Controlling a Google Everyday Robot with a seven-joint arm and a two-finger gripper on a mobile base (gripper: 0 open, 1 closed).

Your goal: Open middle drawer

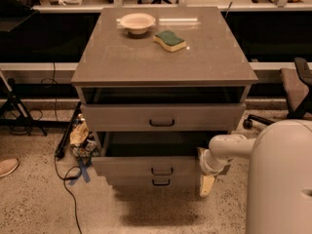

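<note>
The grey-taupe cabinet (165, 57) has three drawers. The middle drawer (126, 165), with a small black bar handle (162, 171), stands pulled out, and a dark gap shows above its front. The top drawer (117, 117) sits above it and the bottom drawer (127, 181) below. My gripper (206, 180) hangs at the right end of the middle drawer's front, close beside its corner. My white arm (229, 147) reaches to it from the right.
A white bowl (137, 22) and a green-and-yellow sponge (169, 40) lie on the cabinet top. Cables and a bag (80, 138) lie on the floor at the left. An office chair (295, 89) stands at the right. My white body (280, 179) fills the lower right.
</note>
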